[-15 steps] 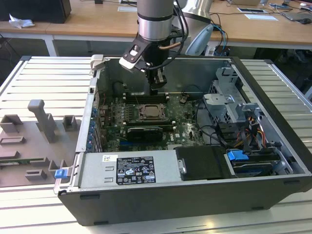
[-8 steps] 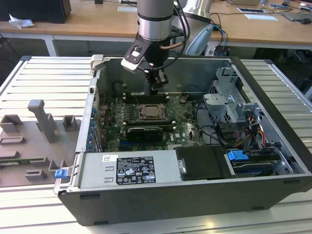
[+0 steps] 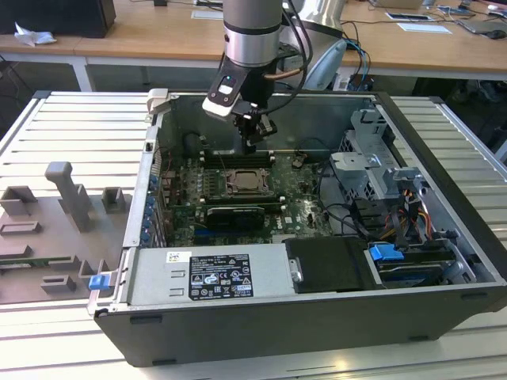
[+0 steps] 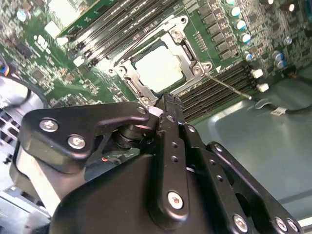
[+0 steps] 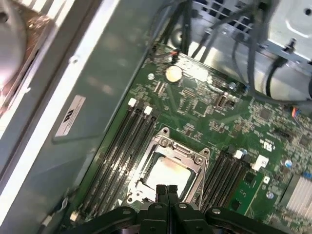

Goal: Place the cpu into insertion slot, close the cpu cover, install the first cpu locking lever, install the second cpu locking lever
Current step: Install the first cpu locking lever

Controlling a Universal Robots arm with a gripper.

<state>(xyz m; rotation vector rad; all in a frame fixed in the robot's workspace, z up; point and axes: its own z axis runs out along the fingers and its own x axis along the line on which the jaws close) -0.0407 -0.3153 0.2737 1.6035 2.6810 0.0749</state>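
Your tool (image 5: pixel 166 189) is clenched on nothing, its two fingers pressed flat together. In both wrist views it hangs just above one edge of the insertion slot (image 3: pixel 264 192), inside the open computer case (image 3: pixel 444 261) on the counter (image 3: pixel 71 127). The cpu (image 5: pixel 167 171) lies flat in that slot, and the cpu cover (image 5: pixel 184 152) looks to be folded down around it, its frame bordering the pale metal top. In the second wrist view a thin locking lever (image 4: pixel 229 86) juts out over the memory slots (image 4: pixel 204 100), apparently unlatched. Judge the cpu as light, stiff and smooth-topped, so it would slip under a loose pinch. It is likely fragile underneath, and its opposite side edges are the only fair hold. The cover is thin, springy sheet metal, so press on the frame and never on the chip. The lever looks like stiff spring wire, best caught near its free end, where it should push back against you.
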